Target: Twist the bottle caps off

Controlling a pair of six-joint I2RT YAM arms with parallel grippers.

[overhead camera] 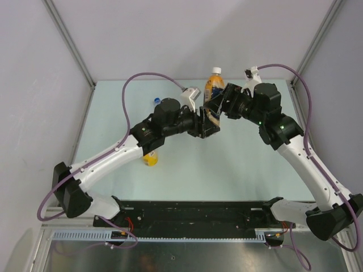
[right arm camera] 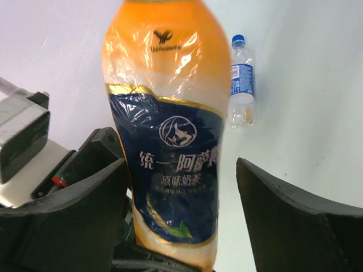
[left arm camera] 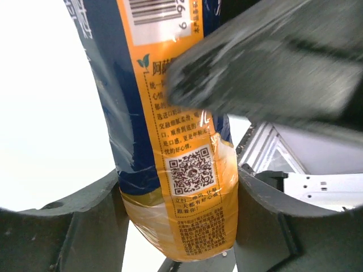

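Note:
The orange bottle with a dark blue label is held off the table at the middle back, its pale cap pointing away. My left gripper is shut on its lower end, and in the left wrist view both fingers press the bottle. My right gripper stands open around the bottle, with a gap at its right finger. The clear bottle with a blue cap lies on the table. The yellow bottle shows under my left arm.
The clear bottle lies behind my left forearm at the back left. Grey walls and metal posts close in the pale table on three sides. The arm bases sit on a black rail at the near edge.

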